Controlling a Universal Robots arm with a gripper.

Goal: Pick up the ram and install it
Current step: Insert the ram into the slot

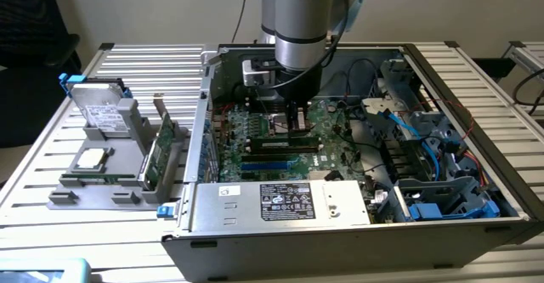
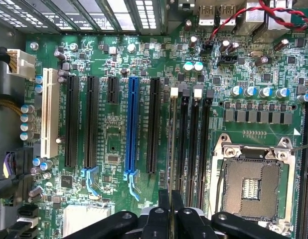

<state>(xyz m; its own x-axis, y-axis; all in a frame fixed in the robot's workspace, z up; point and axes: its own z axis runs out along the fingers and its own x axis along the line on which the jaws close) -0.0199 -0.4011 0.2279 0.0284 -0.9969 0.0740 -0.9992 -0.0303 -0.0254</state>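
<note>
Install step seems in hand: the gripper (image 2: 170,195) is clenched on the ram (image 2: 171,142), which sits edge-on between the jaws and low over the board (image 2: 114,142); seating likely calls for straight, even pressure.

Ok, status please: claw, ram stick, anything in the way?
Claw shut on ram stick, inside the case. Stick on edge beside the bare memory slots; seated or not, cannot tell. Cables off to the side.

No legible txt but DELL on the mobo: PSU label (image 1: 287,201), HDD sticker (image 1: 104,114), other mobo silkscreen (image 2: 101,107) too small.
</note>
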